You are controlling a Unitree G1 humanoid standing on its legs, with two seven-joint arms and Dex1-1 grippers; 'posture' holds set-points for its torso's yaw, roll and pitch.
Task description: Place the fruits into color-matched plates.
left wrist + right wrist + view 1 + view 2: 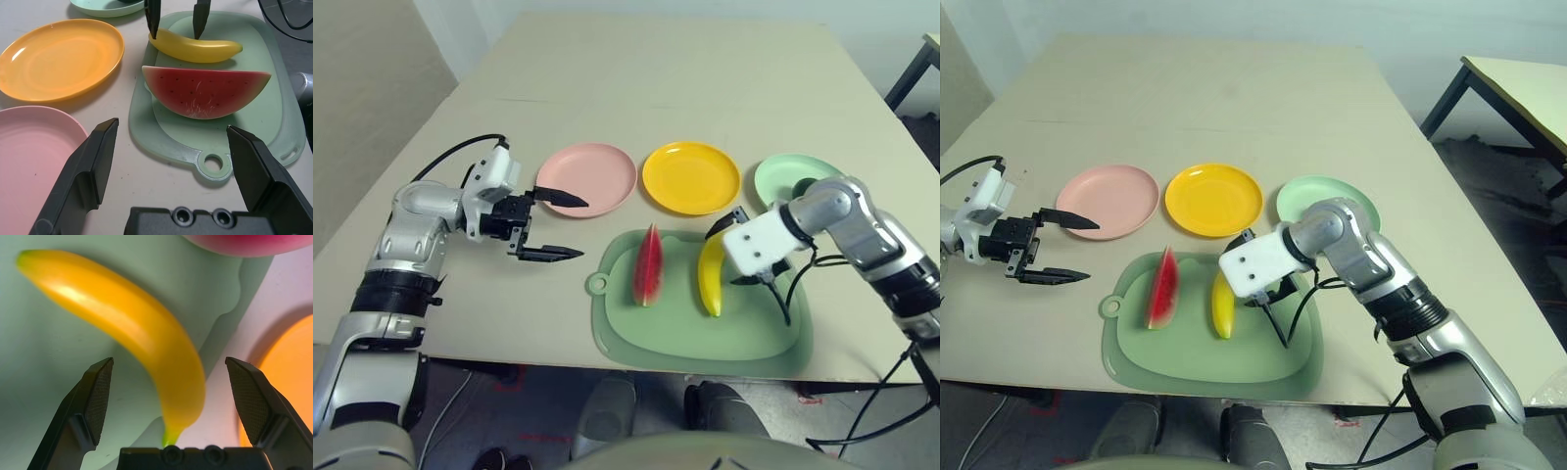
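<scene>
Right end effector [741, 247] fully open, empty, straddling far end of banana [710, 273] on green cutting mat [754, 333]. Risk: off-centre closure near tapered tip, banana squirting free toward watermelon wedge [648, 266]. Left end effector [561, 227] open, empty, near pink plate [587, 178].

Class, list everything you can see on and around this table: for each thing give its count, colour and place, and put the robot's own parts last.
table: one, beige, under everything
pink plate: one, pink, leftmost of the plate row
yellow-orange plate: one, middle of the row
mint green plate: one, right end of the row, partly behind the right arm
cutting mat: one, light green, in front of the plates
watermelon wedge: one, red with green rind, on the mat's left part
banana: one, yellow, on the mat, right of the wedge
second table: one, pale top, dark legs, far right
left gripper: one, black, open, left of the mat
right gripper: one, black, open, straddling the banana's end
</scene>
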